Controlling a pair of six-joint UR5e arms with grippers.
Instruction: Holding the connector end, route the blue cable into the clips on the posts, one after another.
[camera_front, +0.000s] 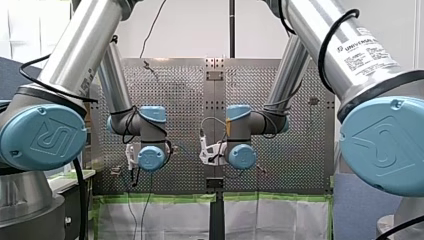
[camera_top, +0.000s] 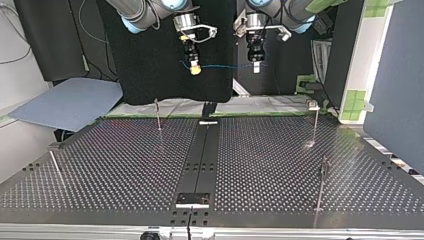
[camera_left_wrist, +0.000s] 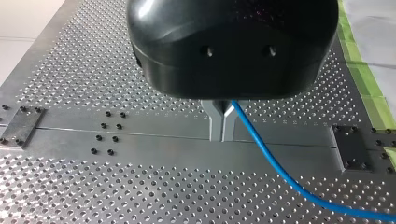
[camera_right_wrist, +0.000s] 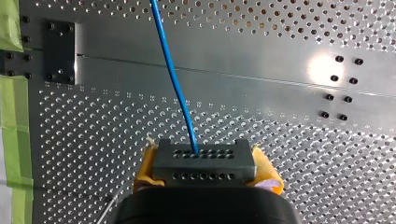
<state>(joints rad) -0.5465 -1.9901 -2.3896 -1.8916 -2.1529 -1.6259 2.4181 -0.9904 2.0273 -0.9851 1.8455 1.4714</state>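
The blue cable (camera_top: 225, 66) hangs stretched between my two grippers, high above the far edge of the perforated table (camera_top: 125, 170). My left gripper (camera_left_wrist: 221, 136), black with metal fingers, is shut on the blue cable (camera_left_wrist: 261, 144), which trails away to one side over the plate. My right gripper (camera_right_wrist: 204, 170) has its yellow pads (camera_right_wrist: 148, 164) shut on the dark grey connector block (camera_right_wrist: 204, 161), and the cable (camera_right_wrist: 175, 79) leaves the block's face. In the top view my right gripper (camera_top: 195, 67) is at the left and my left gripper (camera_top: 256, 64) at the right.
Thin posts with clips stand on the table: one at the top view's far left (camera_top: 157, 112), one far right (camera_top: 316, 120), one near right (camera_top: 322, 187), and a leaning one near left (camera_top: 55, 165). A dark centre rail (camera_top: 202, 155) runs between them.
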